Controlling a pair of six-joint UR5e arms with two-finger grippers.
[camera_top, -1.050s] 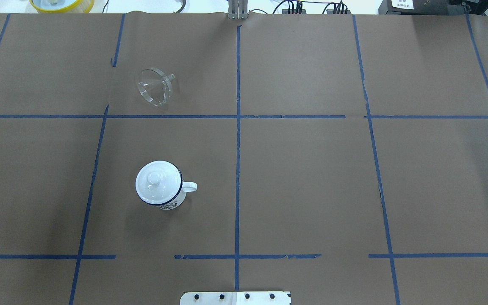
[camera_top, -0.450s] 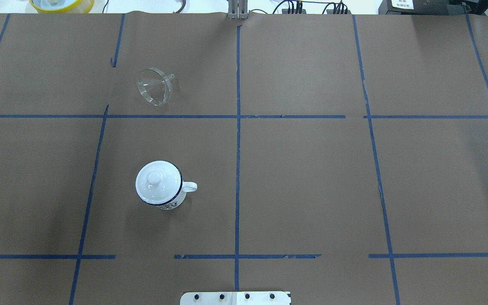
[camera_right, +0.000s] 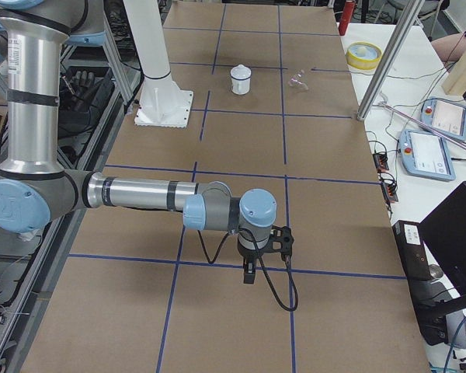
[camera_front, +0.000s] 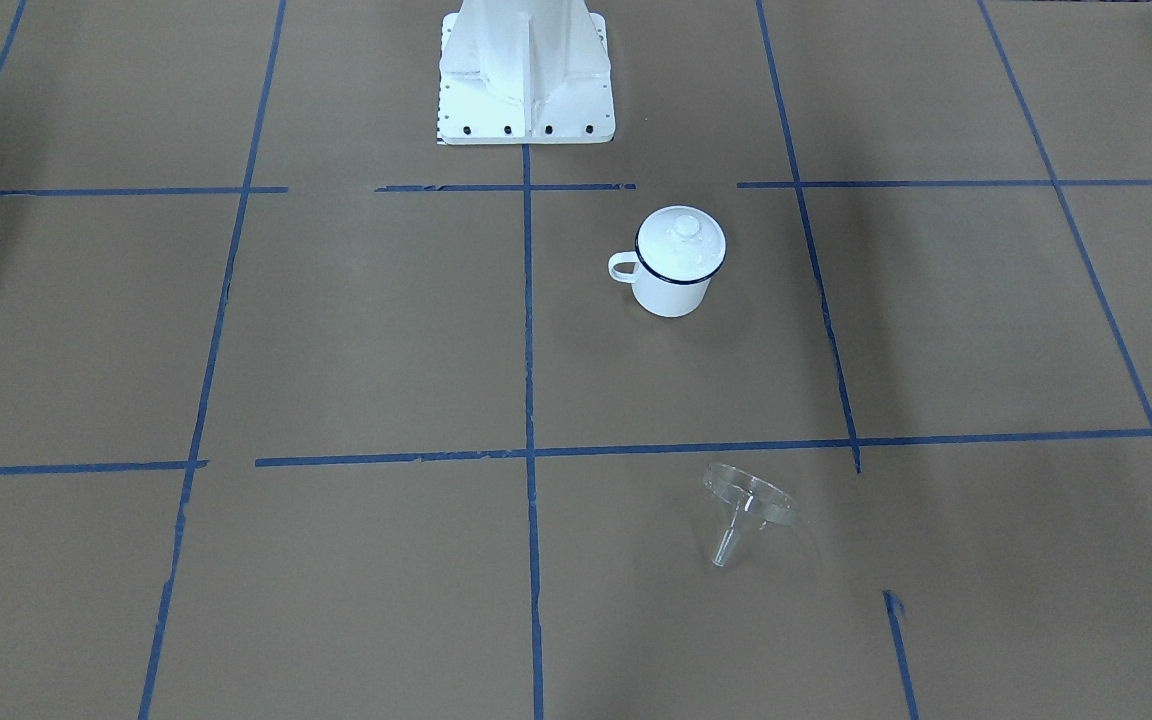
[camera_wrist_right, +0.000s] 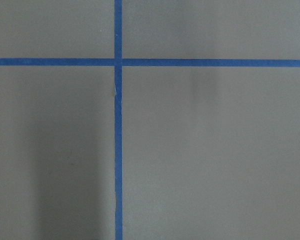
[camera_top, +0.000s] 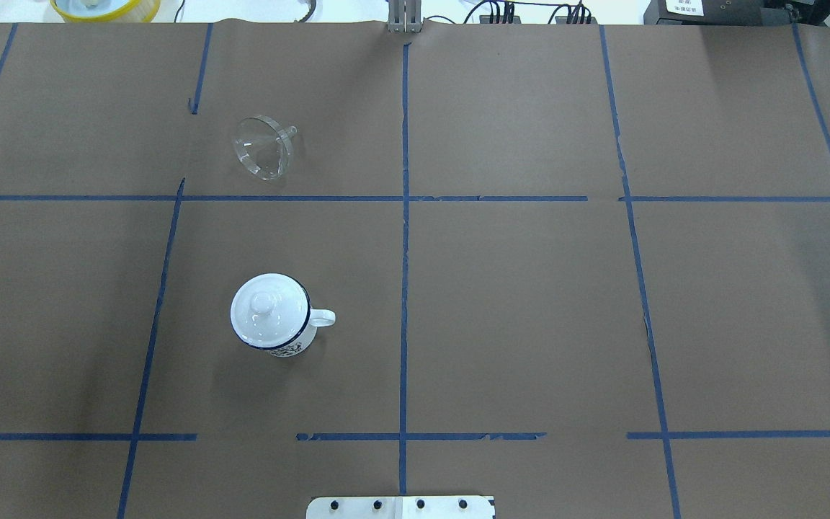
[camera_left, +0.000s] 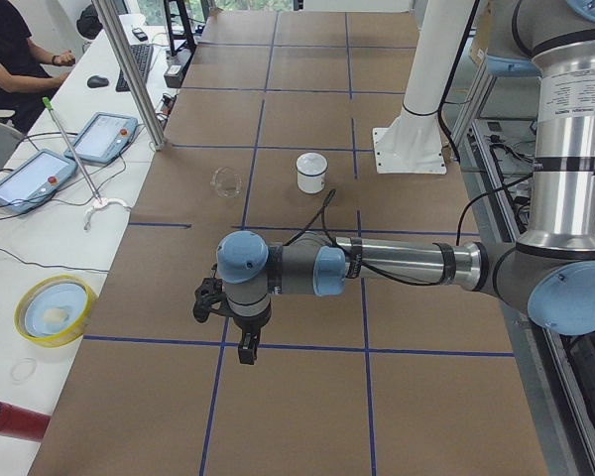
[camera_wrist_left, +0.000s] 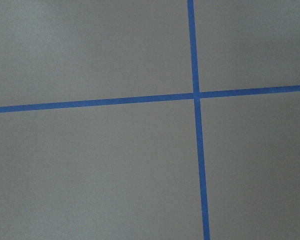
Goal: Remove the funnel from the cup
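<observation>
The clear funnel (camera_top: 264, 148) lies tilted on its side on the brown table, well apart from the cup; it also shows in the front view (camera_front: 748, 505). The white cup (camera_top: 289, 351) with a dark blue rim stands upright (camera_front: 671, 295), closed by a white knobbed lid (camera_top: 267, 308). Neither gripper is near them. My left gripper (camera_left: 248, 347) hangs over the table's left end, and my right gripper (camera_right: 249, 273) over its right end. I cannot tell whether either is open or shut. Both wrist views show only bare table and blue tape.
The white robot base (camera_front: 524, 80) stands at the table's near middle edge. A yellow bowl (camera_top: 105, 7) sits beyond the far edge. Control pendants (camera_left: 109, 137) and a seated operator (camera_left: 10, 50) are at the side bench. A metal post (camera_left: 134, 74) stands there.
</observation>
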